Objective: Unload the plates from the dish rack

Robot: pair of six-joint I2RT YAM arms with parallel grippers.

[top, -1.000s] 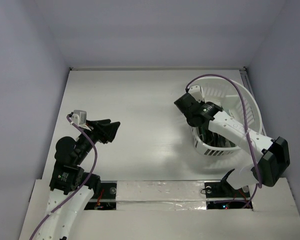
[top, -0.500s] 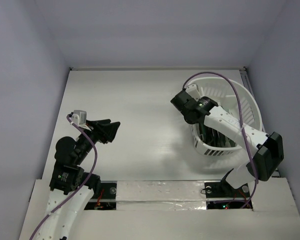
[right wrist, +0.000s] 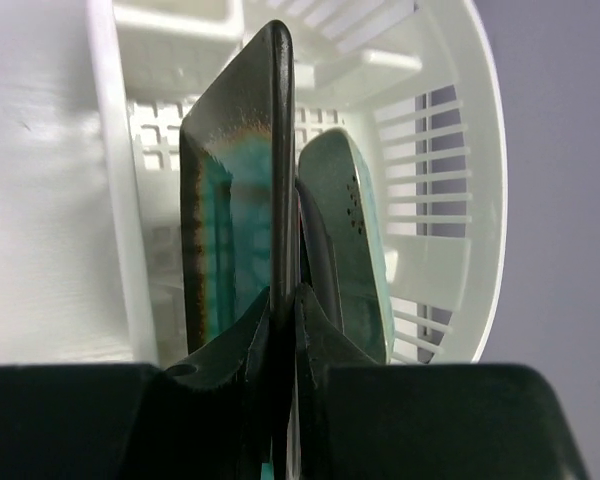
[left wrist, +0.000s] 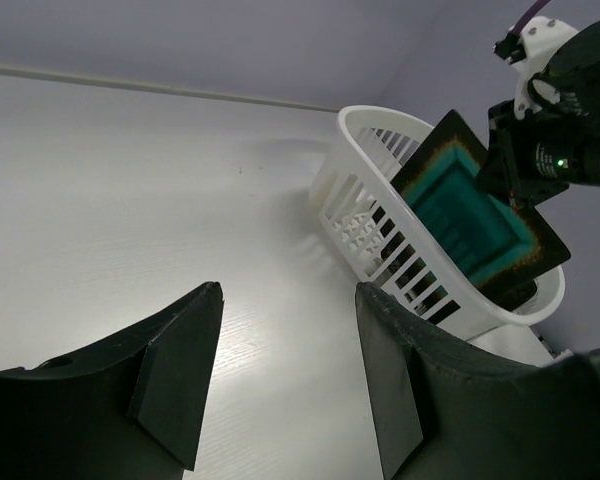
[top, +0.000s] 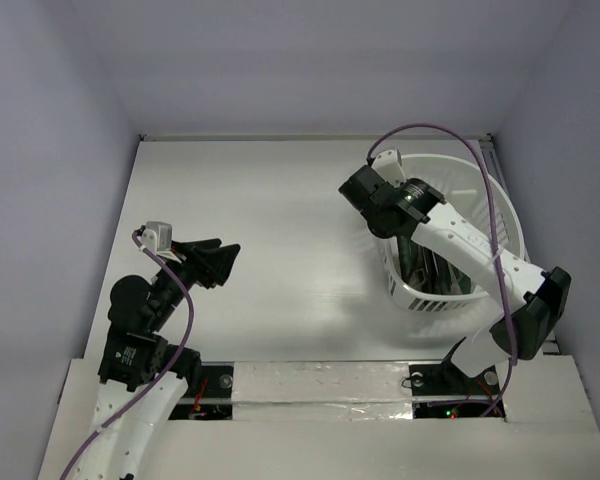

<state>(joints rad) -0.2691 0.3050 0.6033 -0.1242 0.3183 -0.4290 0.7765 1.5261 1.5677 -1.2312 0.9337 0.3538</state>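
The worktop has bare white surface at 9 o'clock of the dish rack, which sits over at the 3 o'clock side, so I'd treat that stretch as your set-down area. In the rack, your right hand is clamped on the rim of the square teal plate, pinching it edge-on. The plate is tilted and still inside the rack beside its 9 o'clock wall, and its lowest corner looks well below the rim.

Raise it straight up first, until that corner is plainly over the wall. Only then swing toward 9 o'clock, because a sideways pull now would likely catch the slotted wall and drag the rack.

The pale mint plate stands just beside the teal one, at its 3 o'clock in the right wrist view, so avoid twisting the wrist that way.

The pinch sits at one edge of the plate, so it may pivot; move slowly and lay it down flat.

Your left hand waits at 8 o'clock, fingers apart and holding nothing
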